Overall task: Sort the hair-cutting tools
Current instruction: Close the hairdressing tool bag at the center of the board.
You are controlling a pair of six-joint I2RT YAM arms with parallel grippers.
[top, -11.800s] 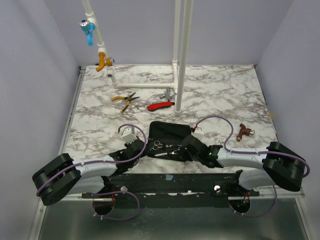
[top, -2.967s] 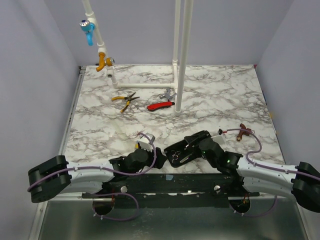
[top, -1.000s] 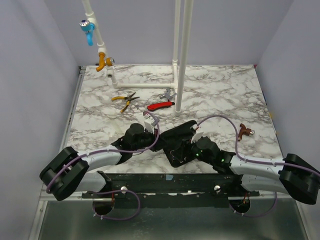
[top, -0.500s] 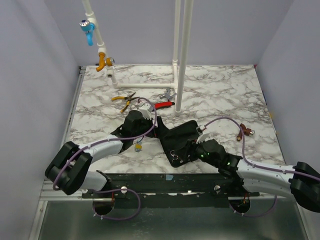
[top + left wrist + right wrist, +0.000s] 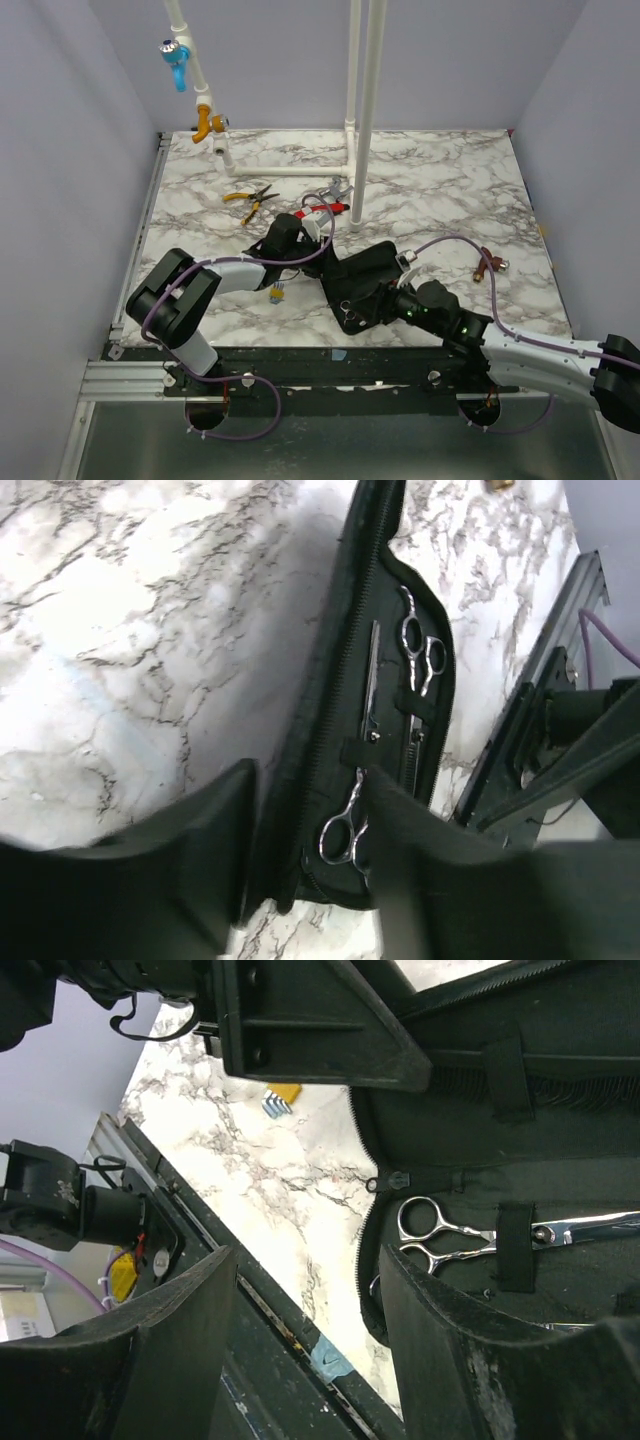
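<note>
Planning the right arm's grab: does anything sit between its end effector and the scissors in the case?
Yes: a black strap crosses the scissors just past their rings, pinning them to the case. Nothing else lies before the open end effector.

Marble tabletop (image 5: 430,180): yellow-handled pliers (image 5: 250,198) at rear left; red-handled tool (image 5: 322,210) to their right, near upright white pipe (image 5: 366,110). Small brown object (image 5: 488,262) near right edge, well apart

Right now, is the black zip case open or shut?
Open: the black case lies unzipped and spread, with silver scissors strapped inside in plain view.
</note>
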